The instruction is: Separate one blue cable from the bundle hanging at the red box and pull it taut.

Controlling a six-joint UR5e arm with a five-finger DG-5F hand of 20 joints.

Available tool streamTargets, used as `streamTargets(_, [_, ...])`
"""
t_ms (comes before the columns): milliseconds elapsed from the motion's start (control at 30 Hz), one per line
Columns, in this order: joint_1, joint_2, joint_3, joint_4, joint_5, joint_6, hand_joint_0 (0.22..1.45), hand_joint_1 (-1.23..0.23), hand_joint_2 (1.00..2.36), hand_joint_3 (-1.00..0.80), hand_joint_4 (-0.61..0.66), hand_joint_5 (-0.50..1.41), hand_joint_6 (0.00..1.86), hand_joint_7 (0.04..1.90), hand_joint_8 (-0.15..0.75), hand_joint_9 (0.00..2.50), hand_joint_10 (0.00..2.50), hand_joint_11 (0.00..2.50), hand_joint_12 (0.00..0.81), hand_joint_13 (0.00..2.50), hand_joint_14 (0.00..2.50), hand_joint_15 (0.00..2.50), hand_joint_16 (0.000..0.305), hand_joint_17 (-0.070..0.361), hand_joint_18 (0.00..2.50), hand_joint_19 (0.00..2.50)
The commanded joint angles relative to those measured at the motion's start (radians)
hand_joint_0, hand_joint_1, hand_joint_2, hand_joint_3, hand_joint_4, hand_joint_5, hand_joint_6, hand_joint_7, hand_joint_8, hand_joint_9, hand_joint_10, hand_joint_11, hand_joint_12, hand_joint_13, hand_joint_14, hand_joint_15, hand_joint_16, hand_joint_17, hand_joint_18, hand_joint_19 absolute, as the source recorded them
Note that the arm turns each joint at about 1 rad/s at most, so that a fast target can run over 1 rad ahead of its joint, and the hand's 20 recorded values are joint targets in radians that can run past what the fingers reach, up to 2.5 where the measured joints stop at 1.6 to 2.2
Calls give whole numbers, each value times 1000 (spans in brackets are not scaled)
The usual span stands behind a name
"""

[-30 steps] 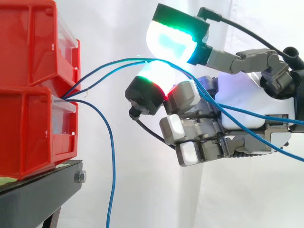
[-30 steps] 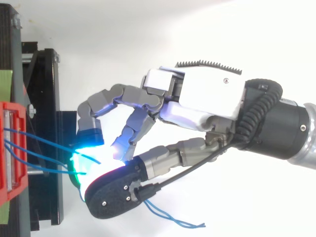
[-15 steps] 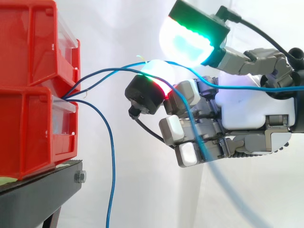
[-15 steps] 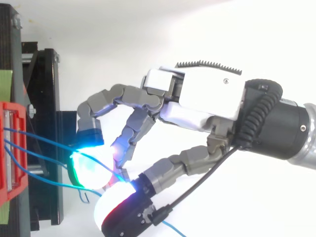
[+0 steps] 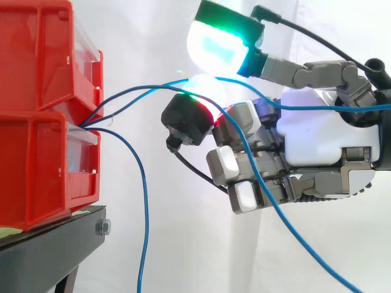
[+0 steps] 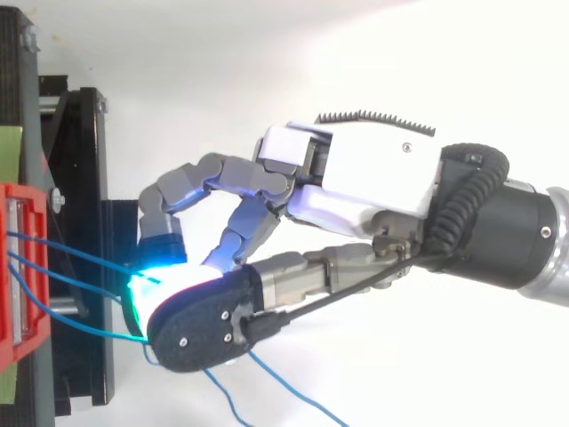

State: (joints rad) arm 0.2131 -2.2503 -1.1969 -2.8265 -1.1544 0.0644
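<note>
White curtain (image 5: 195, 256) behind, red bins (image 5: 36, 165) at 9 o'clock on the black stand (image 5: 55, 244). Three blue cables (image 5: 145, 207) are leaving the gap between the bins: one is hanging down to 6 o'clock, two are arcing toward 3 o'clock across the hand (image 5: 311, 140). The hand is gripping one strand between its glowing pads (image 5: 214, 46). Separation is looking unfinished, I'd say. The next move is calling for drawing back toward 3 o'clock until the slack goes.

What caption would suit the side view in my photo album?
Robot hand beside stacked red bins, two blue cables running from the bins across it, a third cable hanging down.
</note>
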Motion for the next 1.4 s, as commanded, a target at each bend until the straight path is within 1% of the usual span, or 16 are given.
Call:
streamTargets(0, [2,0,0,1,1,0,600,-691,1017,-264,82,-167,794,1373,305,1206,26,978,375,1108,22,655,49,110,910,720])
streamTargets(67, [2,0,0,1,1,0,595,-741,1021,-171,61,-178,819,1380,298,1192,26,977,375,1097,25,661,49,110,905,718])
streamTargets(100, [2,0,-1,-1,5,0,596,-743,1021,-166,61,-179,821,1383,298,1189,26,988,373,1098,24,647,49,111,906,709])
streamTargets(167, [2,0,0,-1,5,0,628,-797,1021,-153,-13,-196,856,1339,281,1151,26,988,366,1074,24,645,48,109,892,691])
streamTargets(200, [2,0,0,-1,7,0,631,-800,1021,-155,-14,-198,858,1340,281,1144,26,980,369,1073,22,645,48,109,892,690])
streamTargets(267, [2,0,-1,-1,8,0,698,-855,1019,-222,-44,-213,872,1313,268,1104,26,996,357,1044,24,635,47,106,867,642])
streamTargets(367, [2,-2,-1,-1,8,2,748,-865,1011,-367,-33,-219,870,1261,259,1087,26,985,347,1040,24,631,47,105,854,621])
streamTargets(400, [2,-2,-1,1,8,2,752,-863,1010,-381,-34,-219,870,1251,259,1087,26,995,348,1040,24,630,47,105,852,621])
streamTargets(467, [2,0,-1,1,8,2,788,-841,1000,-500,-21,-222,866,1234,256,1088,26,987,338,1056,23,623,43,98,856,595])
streamTargets(600, [2,-2,0,-1,8,2,801,-822,1000,-500,0,-222,866,1216,258,1149,24,1010,321,1142,24,662,35,78,883,575])
streamTargets(667, [2,0,-1,1,8,3,799,-823,1000,-500,0,-222,864,1216,263,1193,24,1067,315,1200,25,722,32,72,907,580])
streamTargets(767, [3,-2,-1,1,8,2,793,-822,1000,-500,11,-222,863,1235,265,1256,24,1270,318,1279,30,868,30,67,915,611])
streamTargets(867, [3,-2,-1,1,13,3,786,-824,1000,-500,19,-223,862,1251,261,1278,23,1364,322,1298,30,922,30,66,916,620])
streamTargets(1133, [3,0,-1,1,15,3,747,-791,1000,-500,53,-223,861,1261,259,1278,23,1344,332,1291,30,925,34,77,895,615])
streamTargets(1233, [5,0,-1,1,15,2,686,-724,1000,-500,71,-219,857,1186,267,1274,24,1346,336,1276,29,920,37,82,889,640])
streamTargets(1367, [5,-2,-1,1,15,0,597,-620,1000,-500,96,-210,833,1163,277,1262,26,1290,344,1227,28,855,40,90,888,658])
